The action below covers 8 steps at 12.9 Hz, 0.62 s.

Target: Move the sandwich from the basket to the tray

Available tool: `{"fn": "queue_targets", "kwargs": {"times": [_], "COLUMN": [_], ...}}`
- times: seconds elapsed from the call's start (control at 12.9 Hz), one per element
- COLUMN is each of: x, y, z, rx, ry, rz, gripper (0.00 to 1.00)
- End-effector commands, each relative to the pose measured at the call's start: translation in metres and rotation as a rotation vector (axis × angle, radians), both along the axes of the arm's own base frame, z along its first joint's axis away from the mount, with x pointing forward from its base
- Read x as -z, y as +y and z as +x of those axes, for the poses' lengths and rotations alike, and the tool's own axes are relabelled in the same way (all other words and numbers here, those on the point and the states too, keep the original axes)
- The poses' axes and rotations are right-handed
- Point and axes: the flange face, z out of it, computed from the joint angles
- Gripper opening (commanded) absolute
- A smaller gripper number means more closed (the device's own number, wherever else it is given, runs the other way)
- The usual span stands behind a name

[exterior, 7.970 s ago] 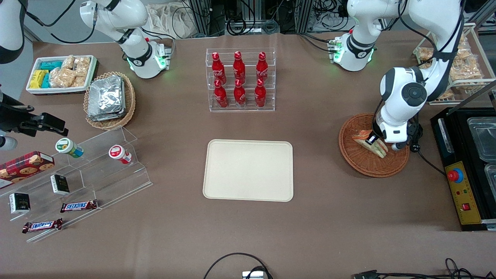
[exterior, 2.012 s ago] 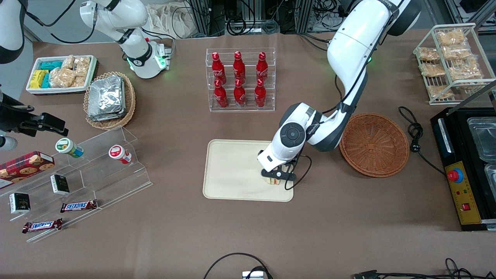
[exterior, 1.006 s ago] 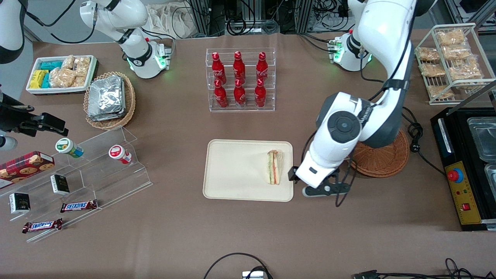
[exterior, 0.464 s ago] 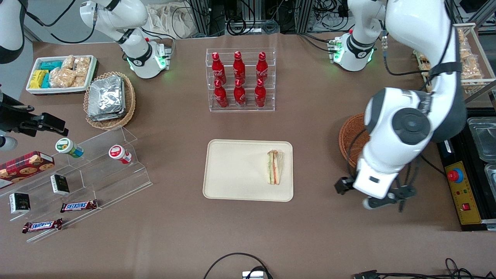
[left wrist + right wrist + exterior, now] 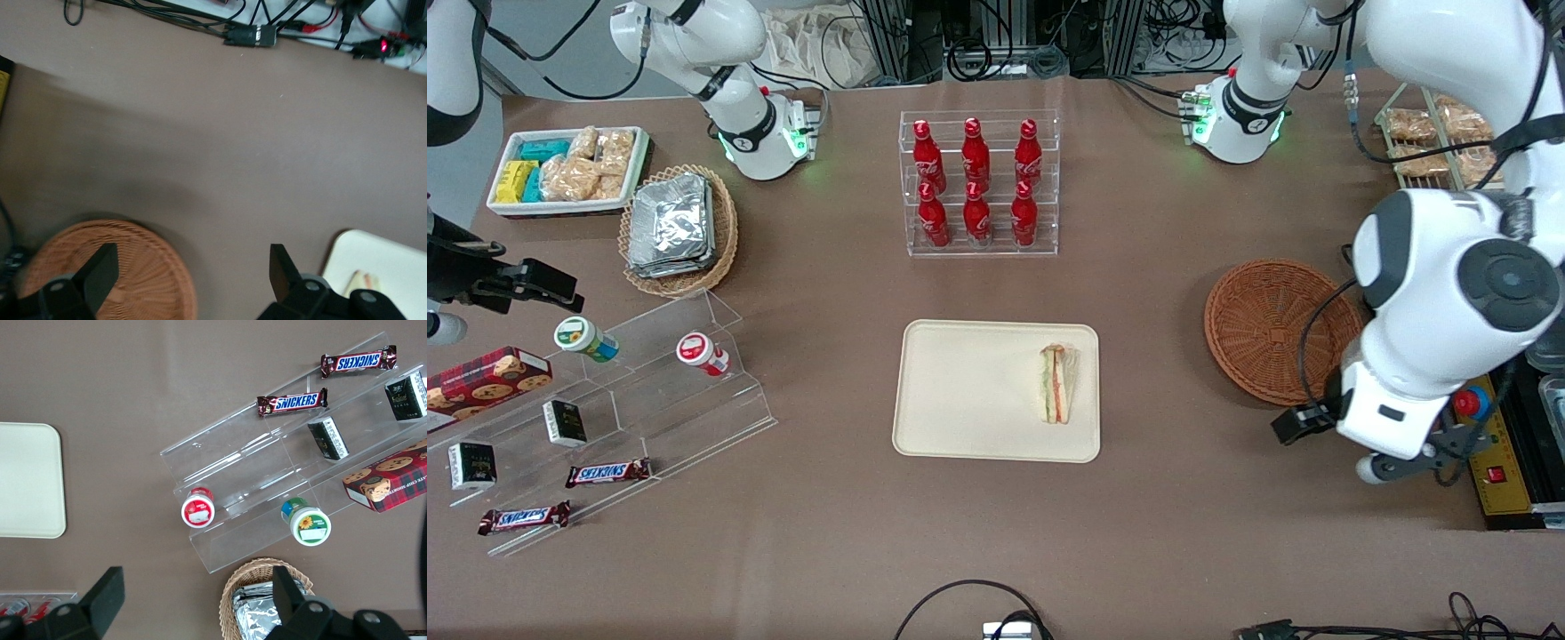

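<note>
front view: gripper is hanging over bare table near the working arm's end, nearer the camera than the basket; sandwich is lying on the tray, well apart from it.
left wrist view: fingers are spreading wide w/ nothing between; basket & tray are showing below.

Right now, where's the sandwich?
The sandwich lies on the tray, at the tray edge nearest the basket. The end effector, open and empty, hangs over bare table beside the basket.
</note>
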Motion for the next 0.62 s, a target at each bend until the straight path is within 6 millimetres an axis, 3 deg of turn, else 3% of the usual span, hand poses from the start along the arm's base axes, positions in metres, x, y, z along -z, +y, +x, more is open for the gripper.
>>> {"fn": "queue_targets", "kwargs": {"times": [0.0,0.31,0.54], "x": [-0.037,-0.081,-0.115], "y": [0.04,0.088,0.098], "z": [-0.014,-0.052,-0.086], "rx": [0.077,0.09,0.157], "ry": [0.006,0.012,0.061], "rz": [0.008,-0.009,-0.023], "gripper": [1.0,1.0,1.0]}}
